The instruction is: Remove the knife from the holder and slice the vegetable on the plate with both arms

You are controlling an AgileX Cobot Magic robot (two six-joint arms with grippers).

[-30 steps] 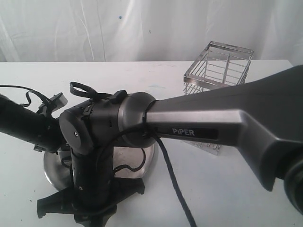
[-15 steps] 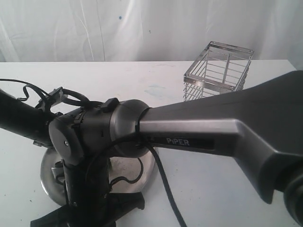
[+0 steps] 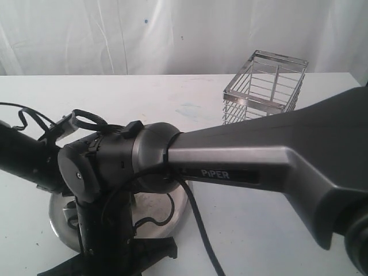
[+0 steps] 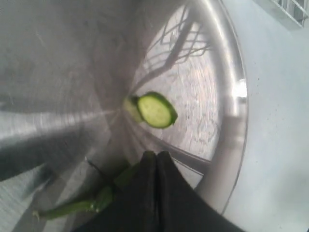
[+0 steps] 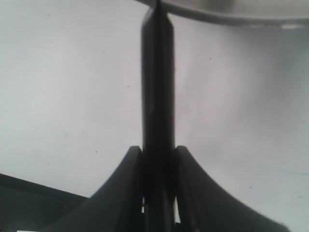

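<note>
In the left wrist view the green vegetable [image 4: 79,207] lies on the steel plate [image 4: 231,126], its thicker end running under my fingers. My left gripper [image 4: 157,154] is shut, its tips together and down against the plate beside the vegetable. A cut green slice [image 4: 155,110] lies just ahead of the tips. My right gripper [image 5: 158,151] is shut on the knife [image 5: 157,77], whose black handle points toward the plate's rim [image 5: 227,10]; the blade is hidden. In the exterior view the grey PIPER arm [image 3: 259,164] covers most of the plate [image 3: 171,211] and both grippers.
The chrome wire holder [image 3: 265,87] stands on the white table [image 3: 144,98] at the back right. A black cable [image 3: 202,233] hangs from the right arm toward the front edge. The left arm [image 3: 23,158] reaches in from the left. A white curtain closes the back.
The right arm's wrist has shifted left and a little lower over the plate. The left arm's end has moved slightly with it. Both grippers stay shut.
</note>
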